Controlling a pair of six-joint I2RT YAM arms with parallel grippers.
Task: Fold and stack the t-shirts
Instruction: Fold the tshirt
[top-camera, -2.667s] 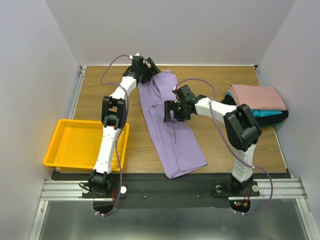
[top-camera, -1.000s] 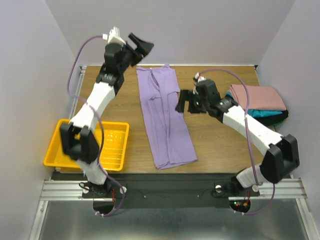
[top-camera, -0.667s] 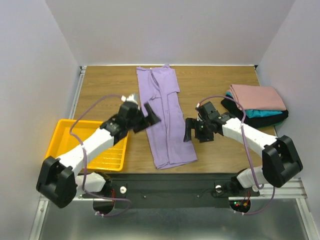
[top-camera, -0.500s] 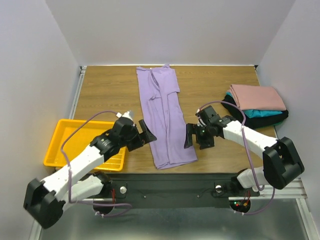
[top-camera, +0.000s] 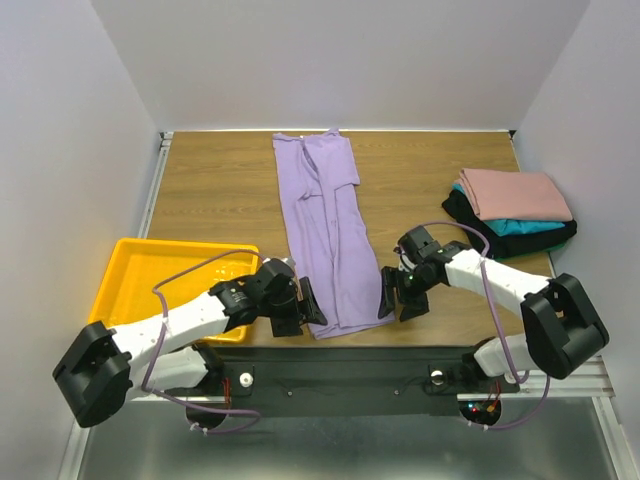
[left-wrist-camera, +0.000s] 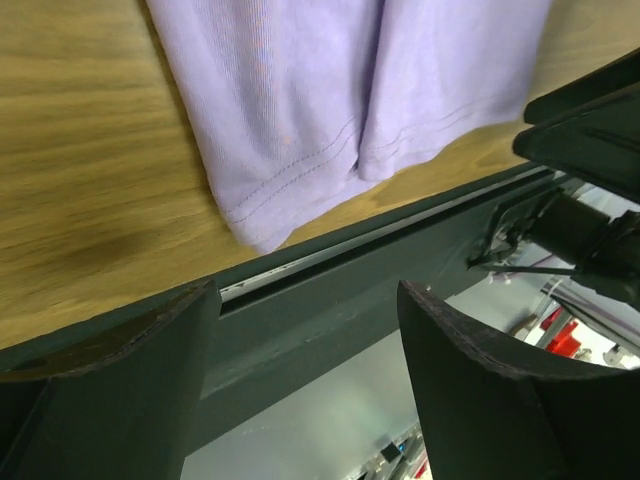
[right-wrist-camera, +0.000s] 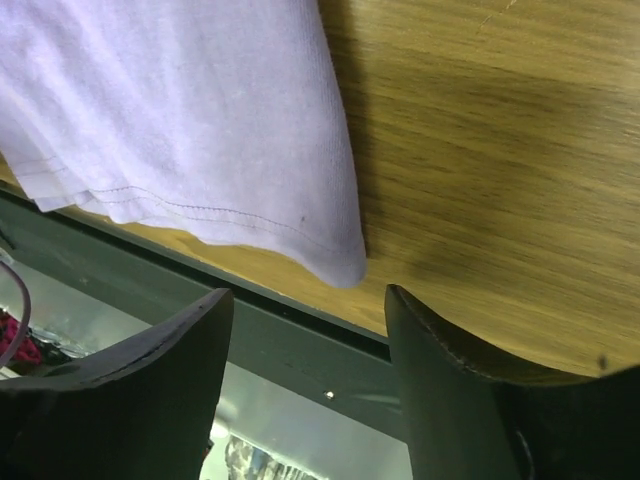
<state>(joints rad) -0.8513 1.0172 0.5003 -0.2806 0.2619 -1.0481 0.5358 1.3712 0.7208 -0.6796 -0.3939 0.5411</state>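
Observation:
The lavender-purple t-shirt (top-camera: 328, 235) lies flat as a long narrow strip down the middle of the table, folded lengthwise. Its hem is at the near edge and shows in the left wrist view (left-wrist-camera: 300, 110) and the right wrist view (right-wrist-camera: 190, 130). My left gripper (top-camera: 312, 306) is open and empty, low at the hem's left corner. My right gripper (top-camera: 390, 296) is open and empty, low at the hem's right corner. A stack of folded shirts sits at the right: dusty-pink (top-camera: 515, 194) on top, teal (top-camera: 530, 227) and black (top-camera: 545, 238) under it.
A yellow plastic tray (top-camera: 150, 285) sits at the near left, partly under my left arm. The table's dark front rail (left-wrist-camera: 330, 310) runs just below the hem. The walls close in at left, back and right.
The left gripper came down from the far end of the table and the right one from the middle to the near hem corners. The shirt has straightened and lies flat and let go.

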